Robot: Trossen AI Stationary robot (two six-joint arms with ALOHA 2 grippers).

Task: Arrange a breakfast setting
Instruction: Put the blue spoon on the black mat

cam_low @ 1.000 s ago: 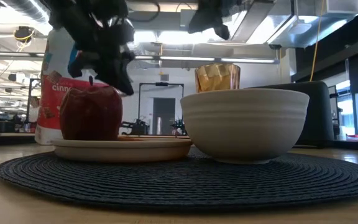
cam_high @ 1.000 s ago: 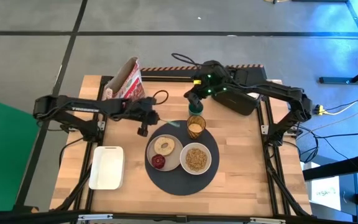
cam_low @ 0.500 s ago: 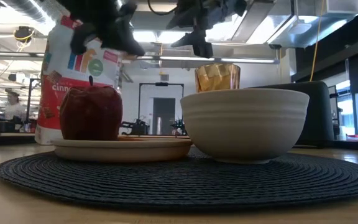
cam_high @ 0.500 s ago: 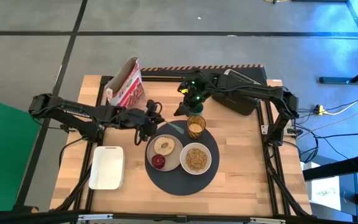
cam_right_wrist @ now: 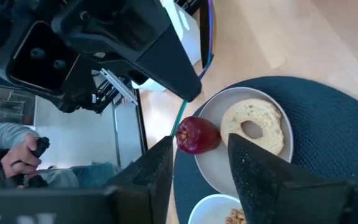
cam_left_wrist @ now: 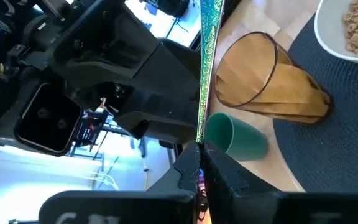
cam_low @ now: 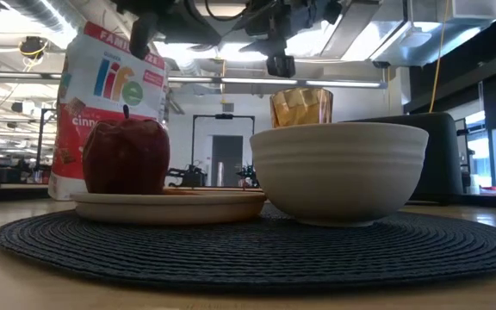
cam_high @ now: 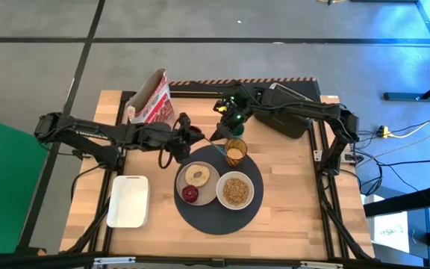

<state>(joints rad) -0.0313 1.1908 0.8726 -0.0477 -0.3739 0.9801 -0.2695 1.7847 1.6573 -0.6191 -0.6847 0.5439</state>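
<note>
The left arm reaches flat across the table from its base, its left gripper (cam_high: pixel 183 134) pinched shut on a thin green strip (cam_left_wrist: pixel 209 56) that stands edge-on past the fingertips; what the strip is cannot be told. Just beyond those tips stand a small green cup (cam_left_wrist: pixel 235 137) and a ribbed amber glass (cam_left_wrist: pixel 266 84).

The right arm folds in from the far side, its right gripper (cam_high: pixel 219 136) parted and holding nothing, hovering just beside the amber glass and close to the left gripper.

Below both grippers sits the round woven dark grey mat (cam_high: pixel 213 220), bearing a smooth beige plate (cam_high: pixel 206 191) with a ring-shaped toasted bagel (cam_high: pixel 197 175) and a glossy red apple (cam_high: pixel 190 194), plus a white bowl (cam_high: pixel 235 190) of cereal.
</note>
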